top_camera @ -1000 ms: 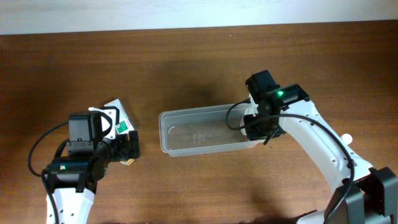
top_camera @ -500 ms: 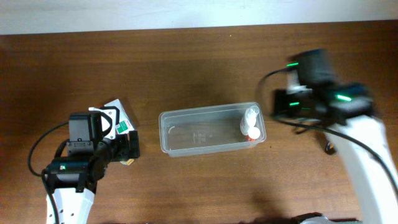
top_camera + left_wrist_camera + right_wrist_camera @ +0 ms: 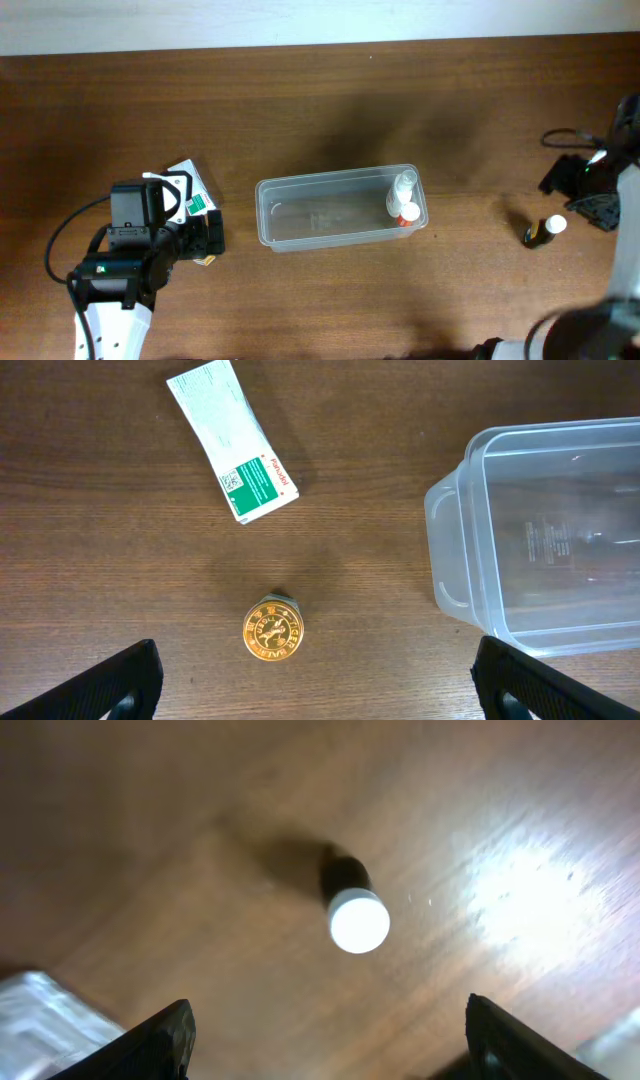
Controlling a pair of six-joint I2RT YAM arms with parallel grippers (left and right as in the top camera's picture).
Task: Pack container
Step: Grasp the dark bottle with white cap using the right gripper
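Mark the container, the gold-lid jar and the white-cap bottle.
container (image 3: 320, 214): overhead, bare floor of tub.
gold-lid jar (image 3: 274, 633): left wrist, centre of lid.
white-cap bottle (image 3: 359, 920): right wrist, top of cap.

Overhead top-down, far; wrists down, near; left shares container (image 3: 320, 213)

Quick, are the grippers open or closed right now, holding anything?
Left gripper: open, holding nothing.
Right gripper: open, empty, above the white-capped bottle.

Clear glossy plastic container (image 3: 330, 205), grained wood table (image 3: 300, 100), shiny gold cap (image 3: 273, 633)
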